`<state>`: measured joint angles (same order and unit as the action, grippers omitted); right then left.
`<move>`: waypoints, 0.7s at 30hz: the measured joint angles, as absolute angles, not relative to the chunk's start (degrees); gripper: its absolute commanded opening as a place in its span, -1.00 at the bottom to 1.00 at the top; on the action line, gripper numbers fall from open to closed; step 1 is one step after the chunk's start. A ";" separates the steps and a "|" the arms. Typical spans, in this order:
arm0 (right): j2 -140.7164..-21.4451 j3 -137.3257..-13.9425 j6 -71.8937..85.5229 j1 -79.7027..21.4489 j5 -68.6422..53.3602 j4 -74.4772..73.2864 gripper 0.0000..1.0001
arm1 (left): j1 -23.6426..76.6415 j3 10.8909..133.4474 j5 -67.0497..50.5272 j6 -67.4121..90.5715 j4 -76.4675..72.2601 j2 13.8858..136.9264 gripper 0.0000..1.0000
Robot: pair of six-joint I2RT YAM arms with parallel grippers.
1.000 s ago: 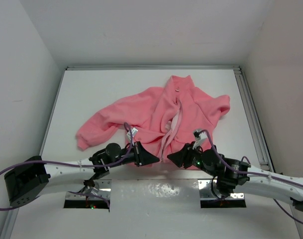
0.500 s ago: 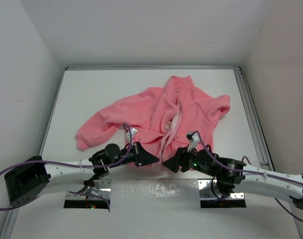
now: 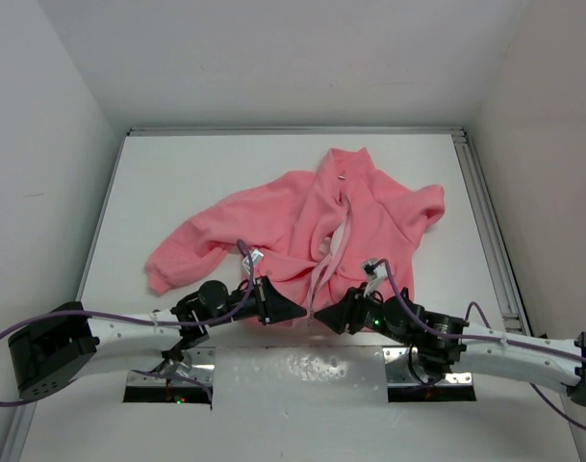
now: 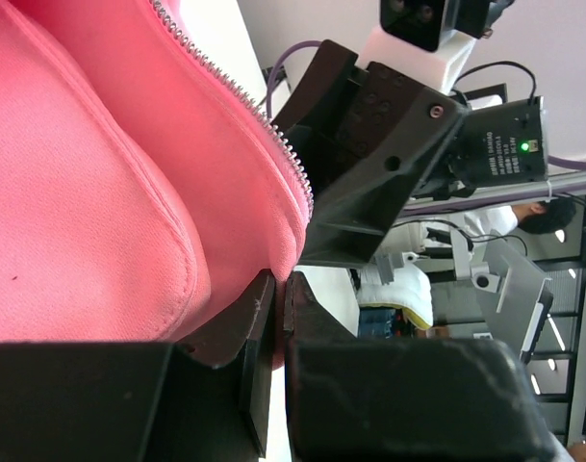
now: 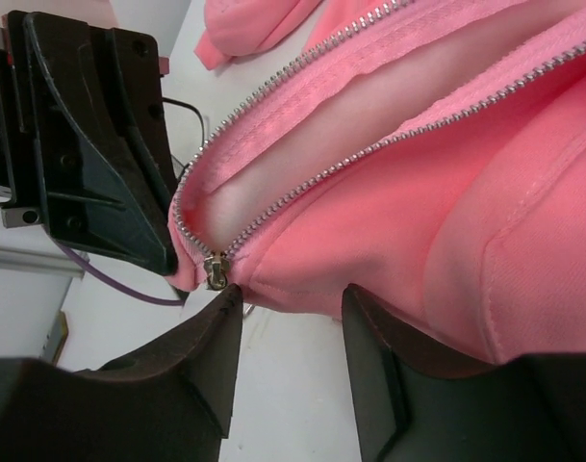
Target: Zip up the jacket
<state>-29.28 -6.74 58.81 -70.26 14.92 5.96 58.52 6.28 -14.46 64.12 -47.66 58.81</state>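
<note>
The jacket [image 3: 302, 217] lies unzipped on open table [image 3: 177, 183]; left gripper [image 3: 303, 310] seemingly pinches its hem edge [image 4: 291, 241], right gripper [image 3: 318, 317] gapes beside the zipper pull [image 5: 216, 270].

The jacket [image 3: 302, 221] lies on the middle of the table [image 3: 177, 183], with the collar at the far side and the hem at the near side, toward the arm bases. One sleeve stretches to the left, the other bunches at the right. The left pincer [image 3: 303, 310] is at the hem, left of the zipper. The right pincer [image 3: 318, 318] is just right of it, facing it. The zipper pull [image 5: 216, 270] sits at the zipper's lower end, just before the right pincer's fingers [image 5: 198, 356].
</note>
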 measured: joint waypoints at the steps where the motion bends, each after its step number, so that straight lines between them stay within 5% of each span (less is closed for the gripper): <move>1: -29.56 -6.59 58.83 -70.26 14.90 6.61 -0.13 | 58.52 6.26 -14.52 64.18 -47.81 58.81 -1.00; 6: -30.33 -6.22 58.83 -70.26 14.90 10.22 -0.28 | 58.52 6.26 -14.79 64.36 -48.25 58.78 -1.00; 15: -31.75 -5.78 58.26 -70.26 14.92 14.59 -0.95 | 58.52 5.82 -14.85 64.53 -47.72 57.71 -1.00; 19: -31.92 -6.31 56.71 -70.26 15.79 13.37 -0.88 | 58.52 5.52 -14.83 64.55 -47.24 56.80 -1.00; 21: -31.40 -7.57 54.78 -70.26 16.36 10.59 -0.63 | 58.52 5.50 -14.83 64.55 -46.68 56.18 -1.00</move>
